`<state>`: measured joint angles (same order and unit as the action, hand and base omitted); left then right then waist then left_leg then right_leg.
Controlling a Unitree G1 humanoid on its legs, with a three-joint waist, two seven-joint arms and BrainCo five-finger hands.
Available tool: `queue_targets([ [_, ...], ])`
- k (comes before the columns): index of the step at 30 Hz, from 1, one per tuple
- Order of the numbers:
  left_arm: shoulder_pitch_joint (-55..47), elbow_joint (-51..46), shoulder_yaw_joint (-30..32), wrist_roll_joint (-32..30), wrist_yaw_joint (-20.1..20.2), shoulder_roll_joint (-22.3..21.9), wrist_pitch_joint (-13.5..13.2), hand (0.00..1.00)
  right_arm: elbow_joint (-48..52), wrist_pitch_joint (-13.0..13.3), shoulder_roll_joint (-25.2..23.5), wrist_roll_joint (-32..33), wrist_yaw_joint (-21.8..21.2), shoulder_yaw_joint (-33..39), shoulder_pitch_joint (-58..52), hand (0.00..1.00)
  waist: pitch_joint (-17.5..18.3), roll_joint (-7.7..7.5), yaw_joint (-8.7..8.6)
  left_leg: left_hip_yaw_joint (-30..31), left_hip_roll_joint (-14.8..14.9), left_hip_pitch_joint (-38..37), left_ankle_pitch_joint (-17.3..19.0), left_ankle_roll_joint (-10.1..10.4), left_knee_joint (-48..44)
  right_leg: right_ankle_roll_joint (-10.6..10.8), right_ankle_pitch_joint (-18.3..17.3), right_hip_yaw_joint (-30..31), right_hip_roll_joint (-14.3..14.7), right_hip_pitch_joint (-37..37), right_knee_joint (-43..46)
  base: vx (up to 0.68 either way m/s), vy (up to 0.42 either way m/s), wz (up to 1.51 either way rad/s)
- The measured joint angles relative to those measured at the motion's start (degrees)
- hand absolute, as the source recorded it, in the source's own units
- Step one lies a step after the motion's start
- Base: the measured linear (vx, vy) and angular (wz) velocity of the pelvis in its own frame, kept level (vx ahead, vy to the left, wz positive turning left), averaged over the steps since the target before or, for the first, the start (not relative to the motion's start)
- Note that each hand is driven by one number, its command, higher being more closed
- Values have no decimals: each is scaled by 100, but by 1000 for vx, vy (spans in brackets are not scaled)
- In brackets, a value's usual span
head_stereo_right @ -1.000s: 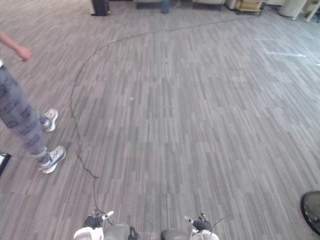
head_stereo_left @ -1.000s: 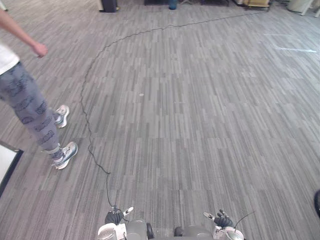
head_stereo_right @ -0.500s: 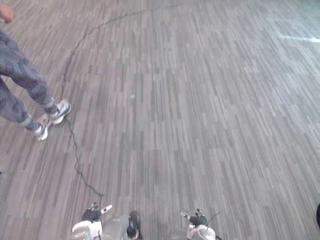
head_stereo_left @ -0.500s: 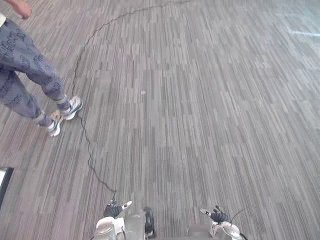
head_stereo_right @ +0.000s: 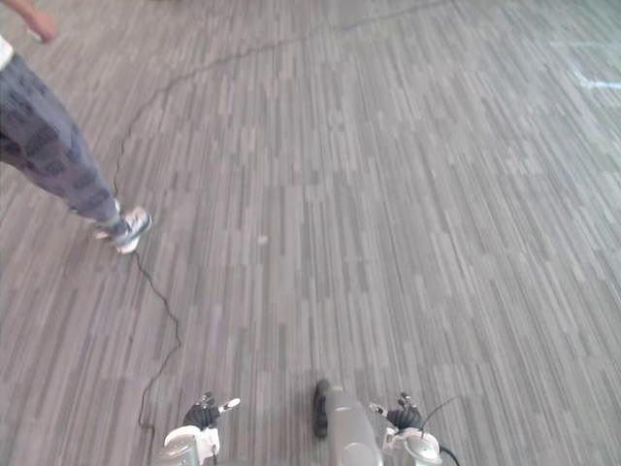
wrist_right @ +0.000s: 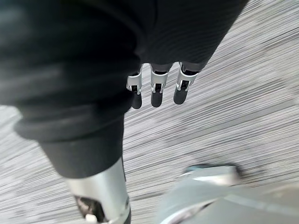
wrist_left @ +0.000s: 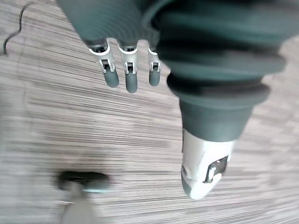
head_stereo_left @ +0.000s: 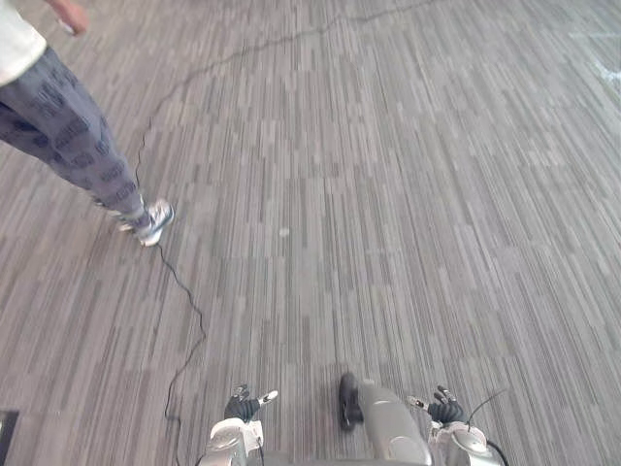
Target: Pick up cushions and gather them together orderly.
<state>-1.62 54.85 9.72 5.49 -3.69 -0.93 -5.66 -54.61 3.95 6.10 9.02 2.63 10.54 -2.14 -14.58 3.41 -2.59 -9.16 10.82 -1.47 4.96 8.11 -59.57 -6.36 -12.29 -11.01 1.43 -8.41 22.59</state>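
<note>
We are hunting for cushions, a person [head_stereo_left: 70, 136] at ten o'clock. Our left hand [wrist_left: 131, 78] and right hand [wrist_right: 158, 93] hang loose, holding nothing. Next we must spot one

Even, fairly bright light falls from above on the carpet [head_stereo_left: 388, 194], palest toward its far right corner; a soft shadow hugs the person's shoe [head_stereo_left: 153, 221].

Head and close wrist cameras overlook the floor [head_stereo_left: 408, 194].
</note>
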Motion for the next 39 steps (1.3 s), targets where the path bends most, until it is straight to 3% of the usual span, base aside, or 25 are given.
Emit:
queue_targets([
  [2,-86,-286,56,15,23,36,-18,0,15,-6,-246,4,4,-94,-15,0,27,-174,112,-404,249,808,501,-279,-411,-10,-233,93,7,786,-519,575,-27,-17],
  [4,-143,-477,62,31,29,41,-40,0,-16,-3,-288,1,-6,-162,2,0,85,-220,261,-785,263,1359,864,-484,301,44,-263,327,-62,1244,-867,501,34,-49],
  [5,-140,-489,63,42,24,67,-79,0,-74,-5,-285,0,0,-159,65,0,67,-262,377,-879,106,1595,943,-526,1402,226,-311,508,-186,1579,-1043,677,138,-71],
  [7,-178,-467,58,111,10,118,-125,0,-175,-2,-274,-6,18,-148,151,0,76,-247,407,-404,-391,1748,367,-337,4065,513,-538,823,-500,2070,-1284,705,226,-82],
  [9,-243,-461,43,145,3,130,-132,0,-293,-7,-265,-10,23,-174,149,0,98,-214,456,-102,-453,1783,-219,-170,4696,627,-638,1026,-564,2296,-1452,554,290,-71],
  [10,-243,-351,37,157,-8,232,-122,0,-364,-11,-323,-15,30,-188,140,0,176,-285,541,11,-644,1774,-691,-486,4496,634,-626,1324,-743,2445,-1490,647,345,-58],
  [11,-231,-327,31,162,-7,282,-120,0,-363,-11,-358,-15,23,-195,141,0,205,-362,505,-4,-700,1798,-598,-470,4433,586,-556,1354,-800,2418,-1438,757,410,-36],
  [12,-228,-297,29,187,-2,344,-120,0,-365,-12,-403,-19,11,-189,89,0,277,-480,457,-2,-798,1953,-368,-694,4106,651,-371,1515,-923,2137,-1070,617,318,6],
  [14,-229,-223,32,242,2,436,-115,0,-369,-14,-402,-22,3,-169,30,0,356,-662,456,-169,-931,1861,103,-849,3751,839,-263,1834,-1053,1899,-188,613,288,-11],
  [15,-227,-138,19,250,2,479,-112,0,-366,-5,-398,-24,5,-177,56,0,388,-742,470,-336,-1023,1562,384,-941,3726,1247,50,1987,-1114,1430,1035,477,190,-32],
  [17,-214,13,-128,249,-2,527,-70,0,-360,11,-403,-25,-26,-214,119,0,353,-707,442,-549,-1053,958,631,-1007,3901,1668,296,1962,-1154,736,2689,523,194,-61],
  [20,-233,36,-350,251,-8,473,-17,0,-112,61,-360,-61,-52,-286,110,0,281,-489,334,-943,-955,-307,770,-985,4695,1133,-200,926,-1214,-350,3689,472,141,-84],
  [23,-151,68,-488,250,5,487,-13,0,-39,115,-349,-185,-54,-298,205,0,161,-489,189,-1396,-833,-1133,877,-891,5194,842,-483,-229,-1164,-1085,2530,432,42,-68],
  [25,-77,87,-634,250,12,492,-20,0,-35,120,-330,-204,-59,-279,225,0,154,-497,113,-1527,-789,-1323,894,-862,5414,764,-135,-611,-1016,-1309,1159,421,-33,-26],
  [26,-3,91,-690,248,28,491,-22,0,-38,121,-298,-207,-56,-261,226,0,148,-506,-2,-1547,-780,-1563,992,-692,5586,709,437,-775,-892,-1386,11,446,-72,-1],
  [27,13,132,-690,242,31,486,-19,0,-85,109,-272,-211,-63,-270,267,0,107,-515,-61,-1486,-796,-1793,1086,-530,5656,328,1341,-722,-773,-1335,-477,697,-128,-3],
  [28,28,171,-684,236,33,460,-18,0,-103,109,-251,-221,-67,-272,270,0,112,-483,-81,-1477,-769,-1854,1095,-514,5659,146,1627,-719,-737,-1311,-481,710,-156,-31],
  [30,105,313,-675,111,65,313,-13,0,-33,118,-172,-217,-129,-126,371,0,96,-247,-109,-1300,-605,-1893,786,-8,5333,-46,982,-701,-688,-1477,383,598,-197,-32],
  [32,102,278,-613,34,60,174,-13,0,14,93,-151,-222,-154,-76,347,0,62,-120,-128,-1133,-370,-1706,574,149,4176,-68,505,-715,-559,-1219,655,531,-248,-36],
  [33,44,149,-488,18,59,92,-12,0,117,55,-172,-218,-149,-177,278,0,23,-37,-128,-936,-19,-1171,-24,146,2517,-99,310,-573,-387,-804,515,593,-212,-83],
  [34,-78,-36,-371,19,60,-4,-21,0,258,57,-185,-216,-149,-272,188,0,-8,-7,-37,-698,257,-464,-60,37,866,-210,168,-351,-146,-428,316,469,-106,-93],
  [35,-108,-142,-308,21,60,-34,-23,0,263,51,-204,-216,-137,-293,201,0,-14,13,-11,-591,296,-148,129,7,294,-293,83,-220,-56,-260,236,347,-33,-86],
  [36,-122,-208,-268,20,63,-40,-26,0,264,51,-223,-218,-134,-306,204,0,-6,32,7,-545,290,38,259,11,4,-355,7,-141,-10,-132,185,447,-18,-103],
  [37,-168,-391,-178,38,55,-20,-36,0,275,36,-283,-206,-118,-432,183,0,-61,-95,85,-502,228,668,606,-99,-229,-429,-162,235,130,420,-84,359,-9,-94],
  [39,-218,-615,-172,90,56,3,-101,0,415,2,-334,-206,-83,-491,64,0,-50,-173,228,-562,145,1211,813,-288,358,-423,-274,669,182,930,-391,478,45,-129],
])
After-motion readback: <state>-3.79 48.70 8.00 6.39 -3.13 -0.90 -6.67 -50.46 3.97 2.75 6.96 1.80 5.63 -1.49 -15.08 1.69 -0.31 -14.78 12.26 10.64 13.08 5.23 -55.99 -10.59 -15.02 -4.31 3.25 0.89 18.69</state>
